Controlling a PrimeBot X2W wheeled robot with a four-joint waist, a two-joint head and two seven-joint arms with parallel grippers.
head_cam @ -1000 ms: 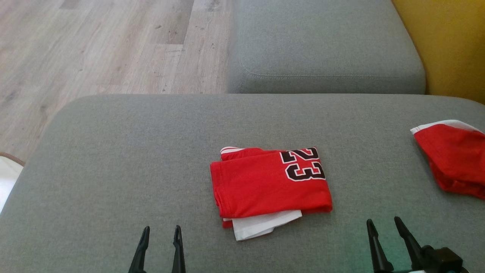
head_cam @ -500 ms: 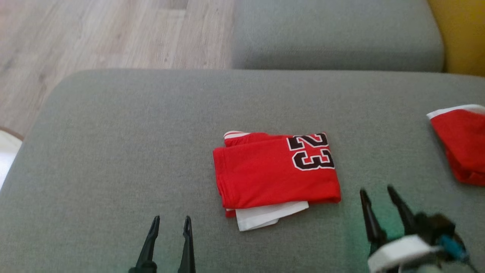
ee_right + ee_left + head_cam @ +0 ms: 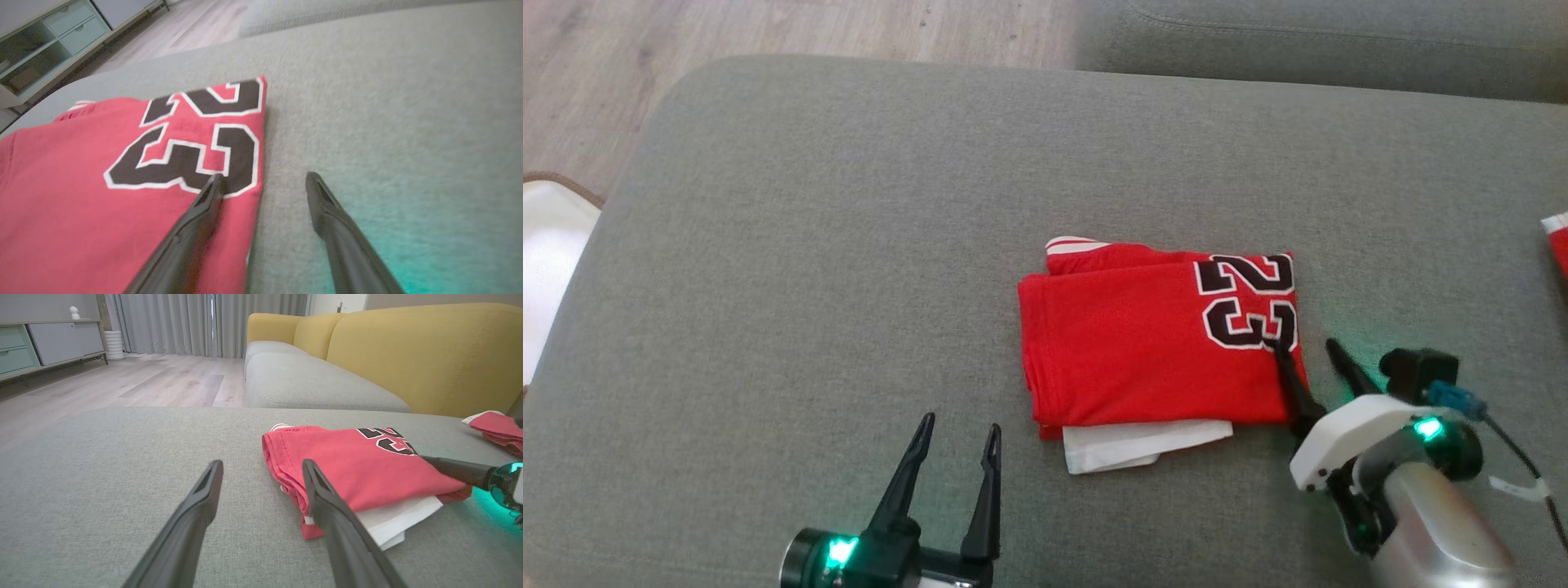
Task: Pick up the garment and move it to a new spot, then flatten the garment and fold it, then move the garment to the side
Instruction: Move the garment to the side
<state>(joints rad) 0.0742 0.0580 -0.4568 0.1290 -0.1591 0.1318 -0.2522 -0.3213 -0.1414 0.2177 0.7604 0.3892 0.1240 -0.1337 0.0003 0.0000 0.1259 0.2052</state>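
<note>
A folded red jersey (image 3: 1143, 343) numbered 23 lies on a grey fabric sofa cushion (image 3: 809, 245). The right hand (image 3: 1305, 343), fingers spread, straddles the jersey's right edge. The left hand (image 3: 961, 423), also spread, sits off its near-left corner. A second red cloth (image 3: 496, 426) lies well to its right.

Our left gripper (image 3: 961, 422) sits by the near edge of the cushion (image 3: 809, 245), fingers spread wide, pointing forward. Our right gripper (image 3: 1304, 341), equally spread, angles forward-left farther in, pale wrist (image 3: 1347, 429) behind.
</note>
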